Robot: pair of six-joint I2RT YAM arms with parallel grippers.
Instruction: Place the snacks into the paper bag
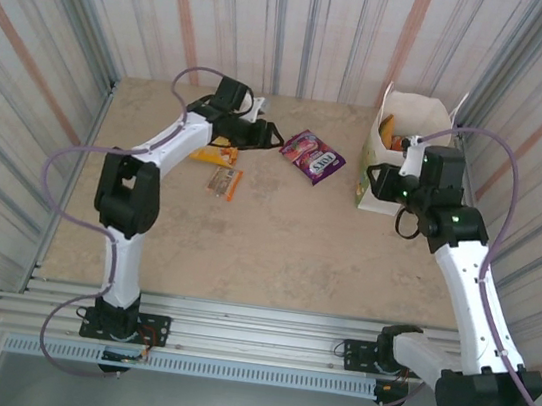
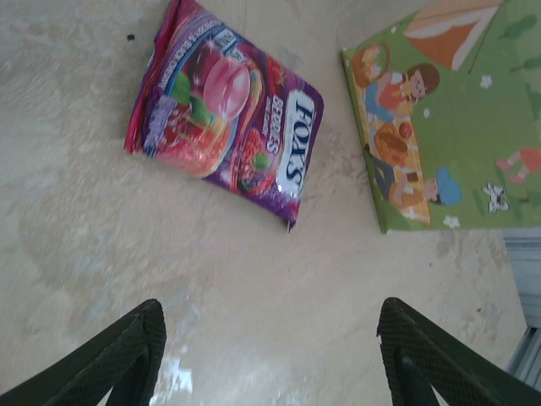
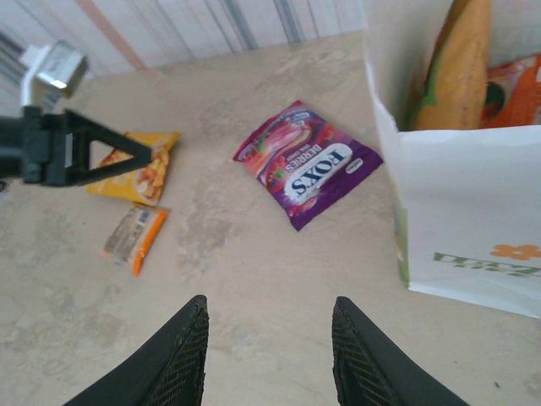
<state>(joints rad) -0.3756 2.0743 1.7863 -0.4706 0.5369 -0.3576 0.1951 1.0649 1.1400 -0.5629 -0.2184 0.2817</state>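
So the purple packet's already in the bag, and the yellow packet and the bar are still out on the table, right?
Not quite. The purple packet is not in the bag; it lies flat on the table beside it, as the right wrist view shows. The yellow packet and the bar are out on the table too.

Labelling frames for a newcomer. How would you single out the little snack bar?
Start at the white paper bag far right, then look left past the purple packet. The bar lies beside the yellow-orange packet, nearer the arms: smallest, narrow, brown and orange.
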